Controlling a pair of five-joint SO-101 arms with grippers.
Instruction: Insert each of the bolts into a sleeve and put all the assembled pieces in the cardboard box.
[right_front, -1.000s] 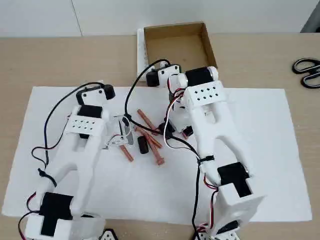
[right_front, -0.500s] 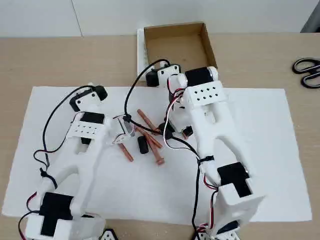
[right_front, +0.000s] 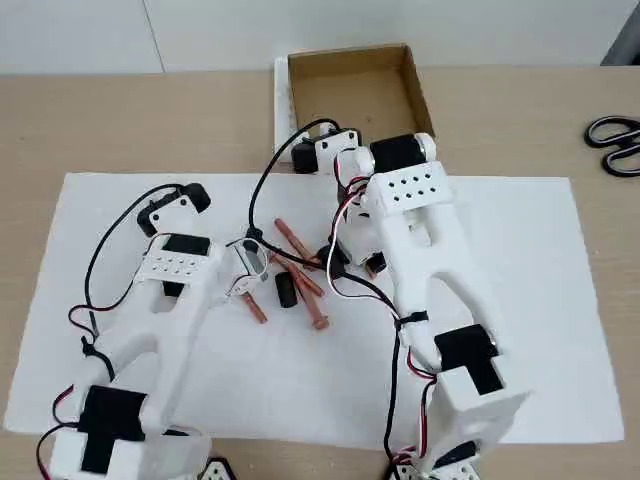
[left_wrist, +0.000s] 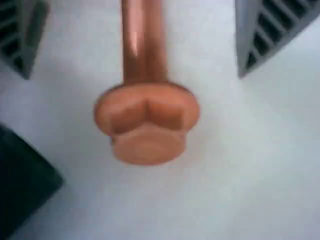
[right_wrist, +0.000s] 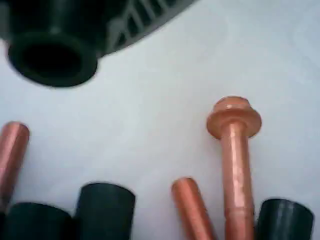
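Currently the left hand (right_front: 250, 268) is open, low over mid-sheet. Its jaws stand either side of a bolt (left_wrist: 146, 122) shaft, not touching it. The bolt lies flat on the paper (right_front: 500, 300), head toward the wrist camera.

Right hand (right_front: 358, 252) looks clamped on a black sleeve (right_wrist: 52, 56), bore showing, held just above the pile. More bolts (right_front: 297, 240) and a loose sleeve (right_front: 286, 290) lie crossed and close together mid-sheet, between the arms. Box (right_front: 345, 52) sits near the desk's (right_front: 100, 120) far edge, just past the paper's far edge, with nothing in it.

Risks, as judged:
- Round shaft on smooth paper: if one jaw lands first, the bolt may roll or squirt out sideways.
- Jaws sit along the shaft, close to the head. A grip farther from it would leave little free length to enter the sleeve.
- Neighbouring bolts lie close, so a lift may drag or scatter them.
- Black cable (right_front: 262, 190) crosses above the pile and could snag a hand or sweep pieces.
- At mating, a slight tilt may jam the bolt tip on the sleeve rim and push the sleeve out of the right hand.
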